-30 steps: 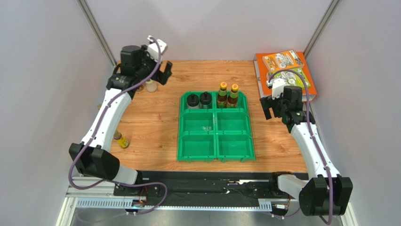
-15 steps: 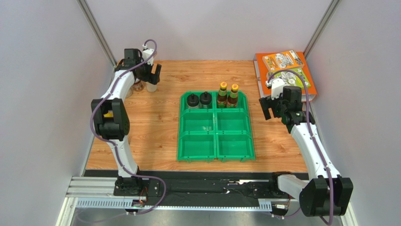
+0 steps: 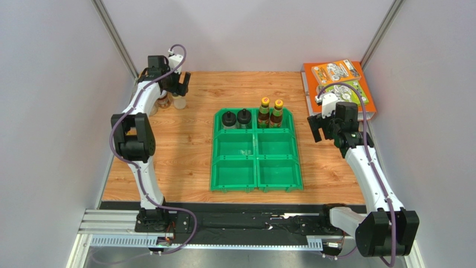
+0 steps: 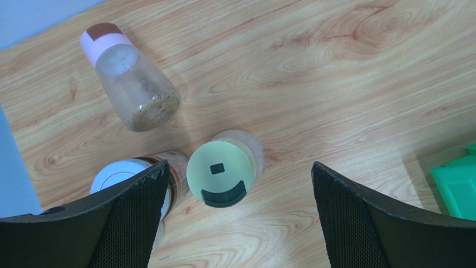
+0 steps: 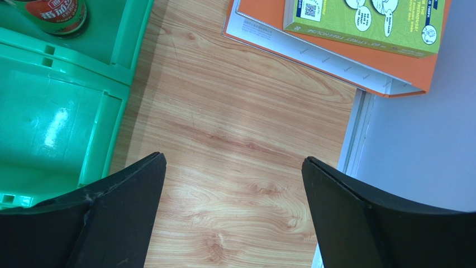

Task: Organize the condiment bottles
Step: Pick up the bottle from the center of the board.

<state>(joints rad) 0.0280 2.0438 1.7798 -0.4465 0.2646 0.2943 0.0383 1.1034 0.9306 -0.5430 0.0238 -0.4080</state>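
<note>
My left gripper (image 3: 176, 85) is open above a cluster of condiment bottles at the table's far left corner. In the left wrist view, its fingers (image 4: 239, 167) straddle a clear bottle with a pale-green cap (image 4: 219, 173). A white-capped jar (image 4: 120, 176) touches that bottle and is partly behind the left finger. A pink-capped bottle (image 4: 131, 75) stands farther off. The green bin (image 3: 256, 187) holds two black-capped jars (image 3: 236, 118) and two yellow-capped amber bottles (image 3: 271, 111) in its back row. My right gripper (image 3: 323, 127) is open and empty over bare wood right of the bin (image 5: 232, 162).
Orange and green books (image 3: 337, 81) lie at the far right corner and also show in the right wrist view (image 5: 357, 28). The bin's corner (image 5: 112, 100) is at the right gripper's left. A grey wall runs close along the left of the bottle cluster.
My left arm has folded up and swung its gripper back and left, down over the corner bottles. A bottle by the left edge is now hidden behind the arm. The right arm has barely moved.
</note>
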